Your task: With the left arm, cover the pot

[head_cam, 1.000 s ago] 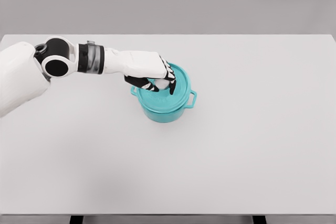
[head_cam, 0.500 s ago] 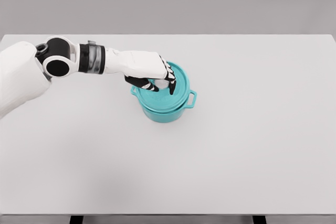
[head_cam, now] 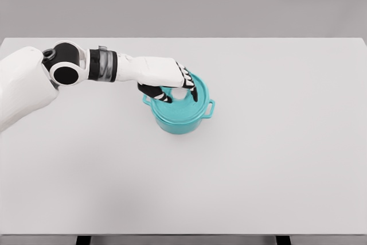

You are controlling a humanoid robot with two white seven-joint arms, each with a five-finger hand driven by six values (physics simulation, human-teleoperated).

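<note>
The teal pot (head_cam: 179,120) is standing on the white worktop (head_cam: 258,170), a little left of its middle and toward the far side, with one side handle (head_cam: 210,109) pointing right. The teal lid (head_cam: 184,97) is sitting on top of the pot. The left hand (head_cam: 172,87) is reaching in from the left and resting over the lid, its dark fingers (head_cam: 191,92) curling down around the lid's white knob, though the hand is partly hiding it.
</note>
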